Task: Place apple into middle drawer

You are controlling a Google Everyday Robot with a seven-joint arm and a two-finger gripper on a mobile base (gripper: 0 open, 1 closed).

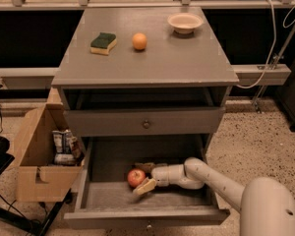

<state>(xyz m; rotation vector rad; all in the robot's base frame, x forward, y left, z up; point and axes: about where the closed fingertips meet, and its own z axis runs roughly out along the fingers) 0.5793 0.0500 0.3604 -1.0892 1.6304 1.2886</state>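
Observation:
The red apple (135, 177) lies on the grey floor of the open middle drawer (113, 195), left of centre. My gripper (144, 177) reaches into the drawer from the right, low over the floor. Its fingers are spread, one behind the apple and one (145, 186) in front of it, with the apple at their tips. My white arm (211, 178) comes in over the drawer's right side.
On the cabinet top are a green-and-yellow sponge (103, 43), a small orange fruit (139, 41) and a pale bowl (185, 22). The drawer above, with its round knob (146, 124), is closed. An open cardboard box (42, 156) with packets stands to the left.

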